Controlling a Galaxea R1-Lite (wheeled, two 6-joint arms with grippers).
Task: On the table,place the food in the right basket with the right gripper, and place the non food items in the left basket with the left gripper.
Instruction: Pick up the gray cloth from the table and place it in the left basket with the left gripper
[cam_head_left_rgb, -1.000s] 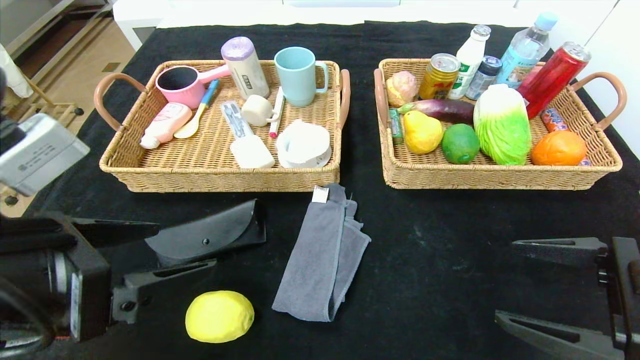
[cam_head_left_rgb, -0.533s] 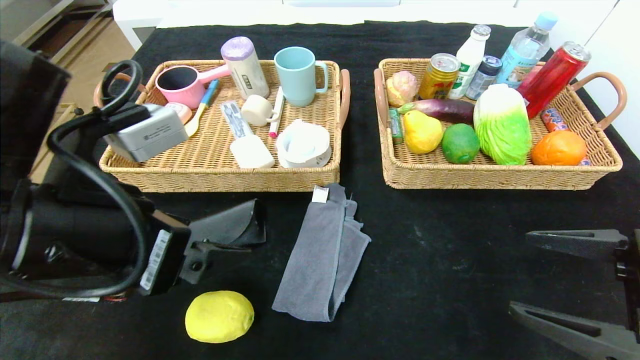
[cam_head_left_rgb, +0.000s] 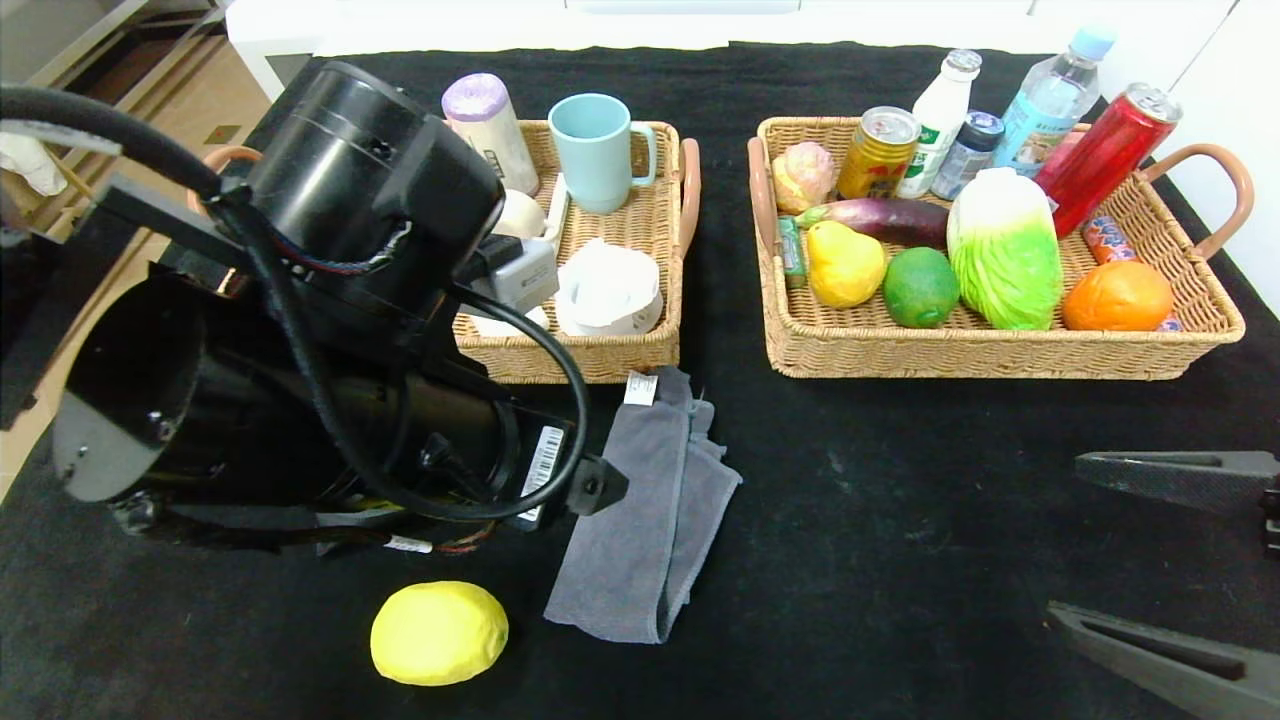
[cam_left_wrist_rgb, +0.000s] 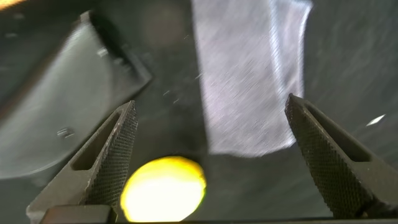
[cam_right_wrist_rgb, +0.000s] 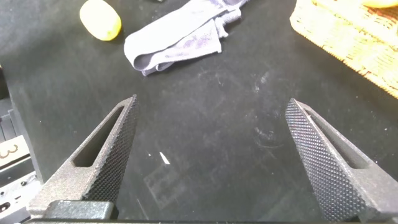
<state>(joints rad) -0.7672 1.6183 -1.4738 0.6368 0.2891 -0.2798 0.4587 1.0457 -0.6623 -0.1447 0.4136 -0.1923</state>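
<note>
So my left gripper (cam_left_wrist_rgb: 211, 149) is hanging jaws-wide over the three leftovers on the table: the grey cloth (cam_head_left_rgb: 645, 520), the lemon (cam_head_left_rgb: 439, 632) and a dark case (cam_left_wrist_rgb: 59, 124), which I think is a glasses pouch, though it's blurry. The arm is blocking half the left basket (cam_head_left_rgb: 620, 360) in the head view. My right gripper (cam_right_wrist_rgb: 211, 155) sits parked low on the right, also spread wide and empty. The right basket (cam_head_left_rgb: 1000, 350) is already packed with food. I can't make out any readable labels, just a white tag on the cloth.
</note>
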